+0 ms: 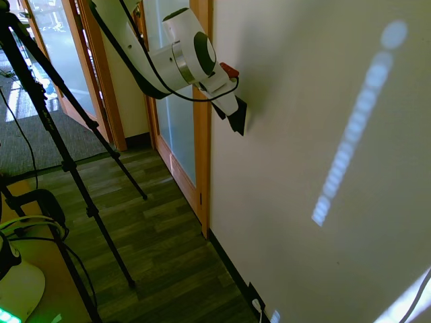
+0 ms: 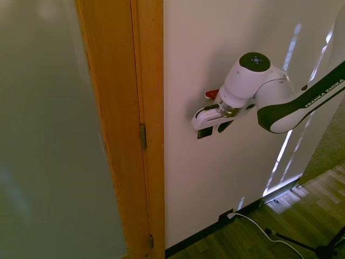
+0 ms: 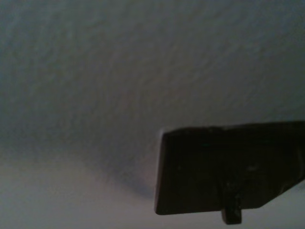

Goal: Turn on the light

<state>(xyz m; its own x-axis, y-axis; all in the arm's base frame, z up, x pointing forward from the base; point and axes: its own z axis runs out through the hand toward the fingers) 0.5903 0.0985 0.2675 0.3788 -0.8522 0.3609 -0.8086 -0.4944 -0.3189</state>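
switch: i cannot make out the light's switch in any view; in the wrist view the flat dark shape is my own fingertip, blurred at this range
where my gripper is: at the wall (image 1: 303,134), just beside the wooden door frame (image 1: 202,134), well above the dark outlet plate near the floor (image 1: 254,296)
gripper: my gripper (image 1: 237,120) is right at the wall; i cannot tell whether it is touching it
jaws: they are open, the two dark fingertips stand apart in the second outside view
risk, miss: the switch is not in sight and my close view is out of focus, so i judge i could slide past it and press bare wall instead
risk, force: the wall is rigid and will not give; pushing straight in could jam the tip or scuff the paint
risk, slip: i cannot see the switch's surface, so a glancing contact may skid off
materials: wall matte, faintly textured paint; frame warm varnished wood beside frosted glass (image 1: 178,128); floor dark wood planks (image 1: 161,249)
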